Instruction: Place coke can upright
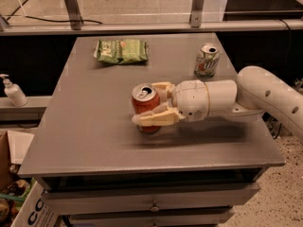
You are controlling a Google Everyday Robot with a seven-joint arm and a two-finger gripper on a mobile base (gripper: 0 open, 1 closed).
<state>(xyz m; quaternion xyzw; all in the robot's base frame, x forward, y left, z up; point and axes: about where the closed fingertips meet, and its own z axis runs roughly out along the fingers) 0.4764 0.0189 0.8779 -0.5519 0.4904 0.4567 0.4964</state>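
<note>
The coke can (144,103), red-orange with a silver top and pull tab, stands roughly upright near the middle of the grey table (94,126). My gripper (152,105) reaches in from the right, and its tan fingers (154,119) are opening around the can's sides, one in front and one behind. The can's base seems to rest on the tabletop or sit just above it. The white arm (265,96) extends away to the right.
A white-and-green soda can (206,60) stands upright at the table's back right. A green snack bag (121,50) lies at the back. A soap dispenser (13,91) stands on a ledge to the left. Drawers are below the table's front edge.
</note>
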